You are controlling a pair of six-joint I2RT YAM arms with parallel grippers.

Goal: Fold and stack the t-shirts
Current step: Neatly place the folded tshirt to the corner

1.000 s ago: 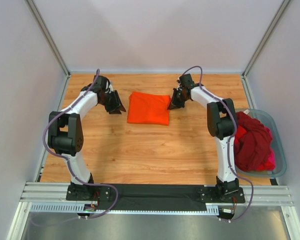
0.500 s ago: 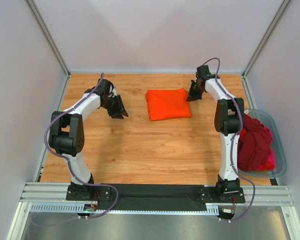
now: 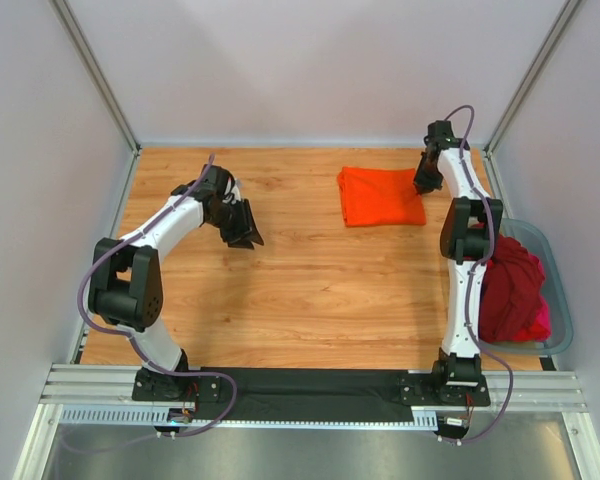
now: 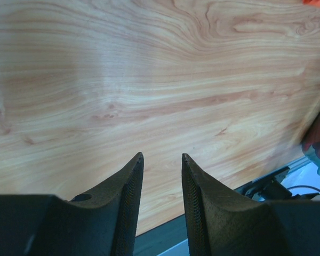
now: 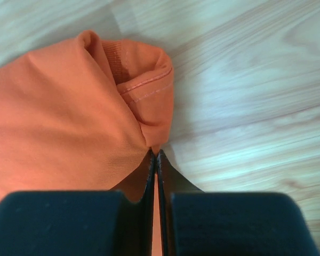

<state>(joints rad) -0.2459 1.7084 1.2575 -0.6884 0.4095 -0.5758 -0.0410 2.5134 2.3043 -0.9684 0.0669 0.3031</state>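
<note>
The folded orange t-shirt (image 3: 380, 196) lies on the wooden table at the back right. My right gripper (image 3: 424, 183) is shut on its right edge; in the right wrist view the jaws (image 5: 155, 154) pinch a fold of the orange t-shirt (image 5: 69, 117) near its collar. My left gripper (image 3: 244, 236) is open and empty over bare wood left of centre, its fingertips (image 4: 137, 160) apart above the table. Dark red t-shirts (image 3: 502, 280) and a magenta-pink one (image 3: 542, 322) are piled in the tub at the right.
The grey-blue plastic tub (image 3: 559, 300) stands at the table's right edge beside the right arm. White walls close the table on the left, back and right. A black rail (image 3: 310, 385) runs along the near edge.
My right gripper has dragged the folded orange t-shirt from the back centre to the back right. My left gripper has moved a little nearer and to the right, still open.
</note>
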